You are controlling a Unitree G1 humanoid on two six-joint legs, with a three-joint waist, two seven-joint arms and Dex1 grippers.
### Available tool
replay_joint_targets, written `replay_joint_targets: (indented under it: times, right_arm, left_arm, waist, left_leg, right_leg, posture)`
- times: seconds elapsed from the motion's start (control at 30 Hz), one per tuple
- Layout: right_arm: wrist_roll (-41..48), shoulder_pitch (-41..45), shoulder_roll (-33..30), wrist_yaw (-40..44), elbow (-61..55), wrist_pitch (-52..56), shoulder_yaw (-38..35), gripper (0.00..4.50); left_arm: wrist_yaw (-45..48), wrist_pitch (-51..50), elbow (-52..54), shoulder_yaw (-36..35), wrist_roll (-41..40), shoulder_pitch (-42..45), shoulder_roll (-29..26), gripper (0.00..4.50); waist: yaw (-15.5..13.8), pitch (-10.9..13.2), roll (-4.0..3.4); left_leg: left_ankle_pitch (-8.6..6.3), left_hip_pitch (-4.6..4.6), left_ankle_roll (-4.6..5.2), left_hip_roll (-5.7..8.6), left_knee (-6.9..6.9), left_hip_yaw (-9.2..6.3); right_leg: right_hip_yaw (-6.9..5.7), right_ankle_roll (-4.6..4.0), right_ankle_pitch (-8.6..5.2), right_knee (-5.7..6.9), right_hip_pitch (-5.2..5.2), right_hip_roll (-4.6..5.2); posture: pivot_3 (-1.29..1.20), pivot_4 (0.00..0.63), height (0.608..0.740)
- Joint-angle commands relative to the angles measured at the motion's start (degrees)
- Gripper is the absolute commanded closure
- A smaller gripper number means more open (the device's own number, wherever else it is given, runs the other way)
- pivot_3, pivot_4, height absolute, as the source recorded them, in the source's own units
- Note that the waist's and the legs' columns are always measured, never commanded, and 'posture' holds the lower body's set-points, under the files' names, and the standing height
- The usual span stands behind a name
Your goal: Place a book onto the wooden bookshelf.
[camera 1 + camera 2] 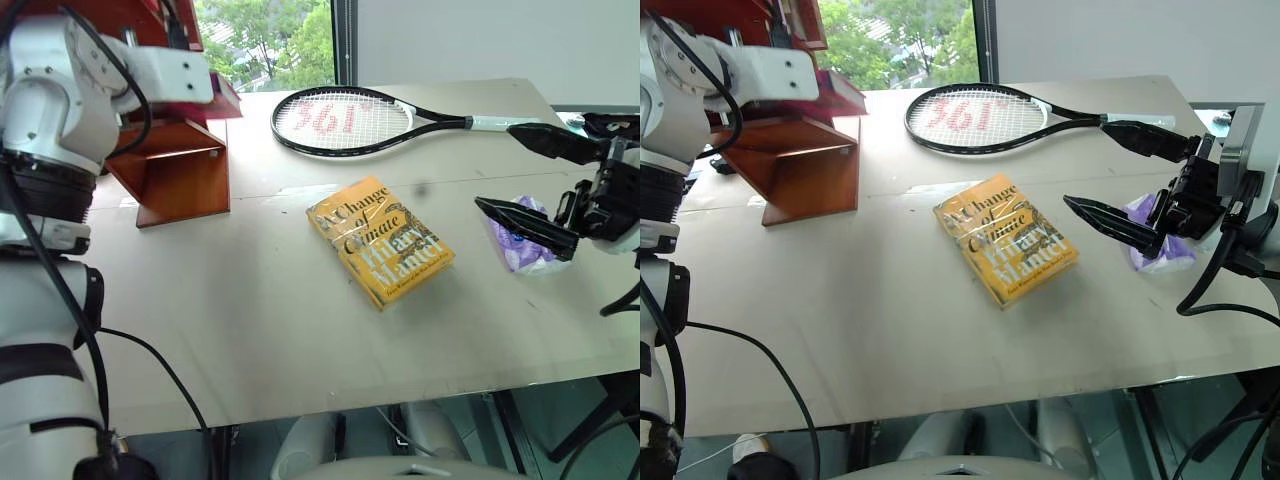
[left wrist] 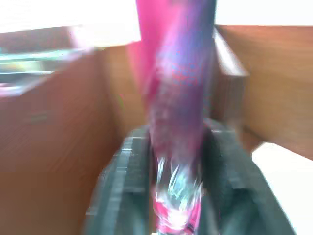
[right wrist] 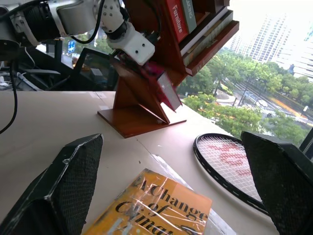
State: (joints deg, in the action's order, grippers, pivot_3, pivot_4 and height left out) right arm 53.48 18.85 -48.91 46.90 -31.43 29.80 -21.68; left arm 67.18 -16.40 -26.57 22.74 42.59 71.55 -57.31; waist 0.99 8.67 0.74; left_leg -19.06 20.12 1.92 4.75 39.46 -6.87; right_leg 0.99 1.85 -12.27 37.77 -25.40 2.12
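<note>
The book stands between the left gripper's fingers — seemingly gripped — inside the wooden bookshelf.

Count of the things I saw on the table

I counted one wooden bookshelf, one pink book, one yellow book, one tennis racket, one purple wrapped packet, and at least two more books standing on an upper shelf.
</note>
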Motion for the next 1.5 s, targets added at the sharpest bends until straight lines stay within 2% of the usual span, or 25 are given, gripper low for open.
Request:
replay_joint_targets:
  times: [0.03, 0.1, 0.27, 0.4, 0.5, 0.57, 0.7, 0.77, 0.83, 0.9, 0.97, 1.1, 1.27, 1.4, 1.5]
  right_arm:
    - [0.87, -0.16, -0.70, 0.24, -0.83, -0.35, -2.08, 0.00]
    - [0.42, -0.80, -1.09, 0.63, -0.70, -0.45, -2.55, 0.00]
    - [0.27, -2.60, -1.85, 1.09, -0.28, -0.36, -4.37, 0.00]
    - [1.28, -3.96, -3.06, 1.65, 0.15, 0.37, -6.39, 0.00]
    - [2.64, -3.40, -3.90, 1.67, 0.34, 1.08, -7.28, 0.00]
    - [3.55, -2.92, -4.02, 1.53, 0.44, 1.24, -7.62, 0.00]
    - [5.14, -1.51, -3.92, -0.50, -0.66, 1.85, -7.16, 0.00]
    - [6.11, -1.51, -3.99, -1.64, -1.35, 2.36, -7.69, 0.00]
    - [6.73, -2.57, -3.60, -4.89, -3.52, 3.47, -7.84, 0.00]
    - [5.47, -5.14, -3.16, -7.85, -5.26, 4.40, -7.98, 0.00]
    - [4.38, -9.39, -1.68, -10.65, -7.15, 4.96, -8.58, 0.00]
    - [0.33, -21.88, -0.08, -11.69, -10.27, 5.60, -12.68, 0.00]
    - [-9.71, -41.09, 3.17, -7.40, -10.34, 2.66, -18.49, 0.00]
    - [-15.04, -48.49, 5.98, -5.67, -9.59, -0.91, -19.78, 0.00]
    - [-18.49, -50.93, 7.82, -5.40, -8.17, -3.06, -18.91, 0.00]
  left_arm:
    - [4.20, -3.09, 7.90, -5.48, -3.08, -1.77, -3.66, 0.98]
    - [7.07, -4.86, 12.78, -8.26, -5.97, -3.67, -5.20, 0.18]
    - [12.82, -10.65, 24.32, -18.78, -17.93, -10.72, -7.71, 0.18]
    - [16.65, -22.23, 35.60, -28.62, -32.00, -15.09, -4.58, 0.18]
    - [15.62, -30.99, 43.24, -33.91, -41.47, -18.58, -0.10, 0.18]
    - [14.46, -36.43, 47.14, -35.17, -46.65, -19.77, 2.11, 0.18]
    - [7.30, -41.10, 52.51, -36.04, -53.92, -24.62, 10.69, 0.18]
    - [1.32, -37.74, 54.26, -36.14, -55.29, -28.35, 16.98, 0.18]
    - [-6.08, -33.93, 53.99, -37.05, -56.38, -33.68, 25.56, 0.18]
    - [-8.96, -33.14, 54.65, -36.62, -58.23, -38.30, 29.46, 0.18]
    - [-9.97, -30.79, 55.01, -36.39, -59.77, -43.13, 30.95, 0.18]
    - [-9.17, -26.49, 54.36, -36.16, -61.83, -52.58, 28.52, 0.18]
    - [-5.84, -20.61, 51.14, -38.58, -63.66, -62.98, 22.86, 0.18]
    - [-5.10, -16.43, 48.27, -38.94, -64.61, -68.12, 20.10, 0.18]
    - [-5.28, -14.27, 47.11, -38.35, -64.85, -70.60, 19.55, 0.18]
  waist:
    - [-0.07, 0.00, 0.01]
    - [-0.12, 0.02, 0.05]
    - [-0.36, 0.03, 0.06]
    - [-0.69, 0.04, 0.07]
    - [-0.81, 0.03, 0.06]
    - [-0.76, 0.03, 0.07]
    - [-0.74, 0.03, 0.06]
    - [-0.80, 0.03, 0.07]
    - [-1.06, -0.04, -0.03]
    - [-1.11, -0.01, 0.07]
    - [-1.20, 0.00, 0.15]
    - [-1.97, -0.07, 0.12]
    - [-2.91, -0.14, 0.10]
    - [-3.04, -0.14, -0.01]
    - [-3.00, -0.15, -0.06]
  left_leg:
    - [0.00, 0.12, 0.00, 0.01, 0.01, 0.00]
    - [0.00, 0.63, 0.01, 0.01, 0.08, -0.06]
    - [-0.02, 0.89, 0.03, 0.04, 0.06, -0.17]
    - [-0.04, 0.89, 0.06, 0.05, 0.05, -0.28]
    - [-0.05, 0.76, 0.08, 0.05, 0.10, -0.28]
    - [-0.05, 0.69, 0.08, 0.04, 0.13, -0.27]
    - [-0.05, 0.55, 0.08, 0.04, 0.17, -0.16]
    - [-0.05, 0.56, 0.08, 0.04, 0.24, -0.16]
    - [-0.06, 0.55, 0.08, 0.04, 0.28, -0.14]
    - [-0.06, 0.57, 0.08, 0.04, 0.35, -0.11]
    - [-0.06, 0.58, 0.07, 0.02, 0.35, -0.12]
    - [-0.06, 0.56, 0.07, 0.04, 0.31, -0.08]
    - [-0.06, 0.46, 0.07, 0.04, 0.33, -0.08]
    - [-0.07, 0.13, 0.07, 0.03, 0.13, 0.13]
    - [-0.08, -0.52, 0.09, -0.03, -0.10, 0.14]
  right_leg:
    - [0.00, 0.00, 0.00, -0.01, -0.10, 0.01]
    - [-0.07, -0.01, 0.01, -0.03, -0.55, 0.02]
    - [-0.27, -0.01, 0.01, -0.31, -0.60, 0.09]
    - [-0.42, -0.01, 0.01, -0.64, -0.46, 0.12]
    - [-0.44, 0.00, 0.01, -0.62, -0.30, 0.13]
    - [-0.44, 0.00, 0.01, -0.55, -0.23, 0.12]
    - [-0.31, 0.00, 0.01, -0.33, -0.23, 0.12]
    - [-0.29, 0.00, 0.01, -0.28, -0.23, 0.12]
    - [-0.27, 0.00, 0.02, -0.28, -0.22, 0.13]
    - [-0.23, -0.01, 0.02, -0.26, -0.24, 0.12]
    - [-0.24, -0.01, 0.02, -0.24, -0.26, 0.11]
    - [-0.19, -0.01, 0.02, -0.25, -0.26, 0.13]
    - [-0.19, -0.02, 0.02, -0.22, -0.15, 0.12]
    - [0.02, -0.02, 0.02, -0.23, 0.04, 0.11]
    - [0.01, -0.01, -0.01, -0.48, 0.68, 0.08]
  posture:
    - [0.00, 0.150, 0.740]
    - [0.00, 0.150, 0.740]
    - [0.00, 0.150, 0.740]
    - [0.00, 0.150, 0.740]
    - [0.00, 0.150, 0.740]
    - [0.00, 0.150, 0.740]
    - [0.00, 0.150, 0.740]
    - [0.00, 0.150, 0.740]
    - [0.00, 0.150, 0.740]
    - [0.00, 0.150, 0.740]
    - [0.00, 0.150, 0.740]
    - [0.00, 0.150, 0.740]
    - [0.00, 0.150, 0.740]
    - [0.00, 0.150, 0.740]
    - [0.00, 0.150, 0.740]
